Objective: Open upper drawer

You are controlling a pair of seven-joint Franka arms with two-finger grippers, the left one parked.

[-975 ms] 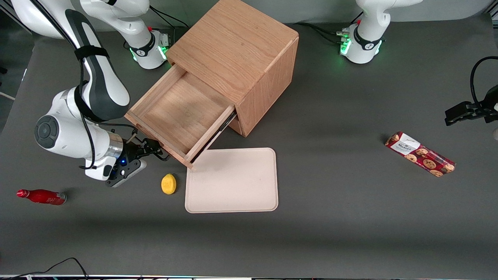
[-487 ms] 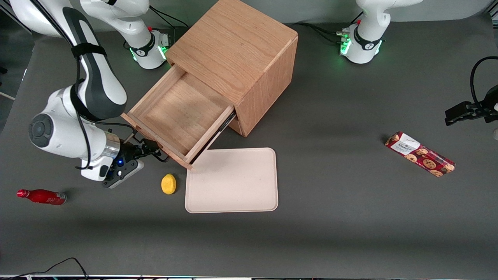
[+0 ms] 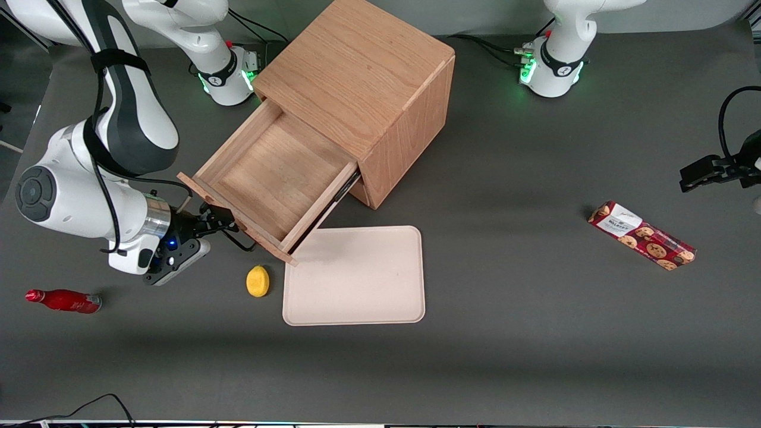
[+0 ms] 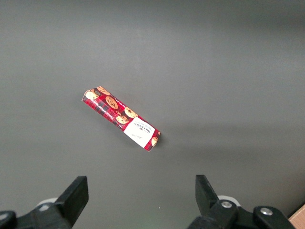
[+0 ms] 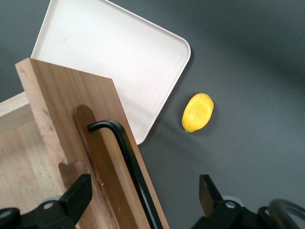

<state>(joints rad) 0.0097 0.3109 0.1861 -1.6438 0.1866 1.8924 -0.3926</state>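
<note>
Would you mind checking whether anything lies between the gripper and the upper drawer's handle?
Nothing visible does. The gripper sits right at the front of the upper drawer, its open fingers either side of the black handle. The lemon and tray lie nearer the front camera, off that line.

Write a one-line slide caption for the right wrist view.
Open gripper straddling the black handle of the pulled-out upper drawer, with lemon and tray below.
</note>
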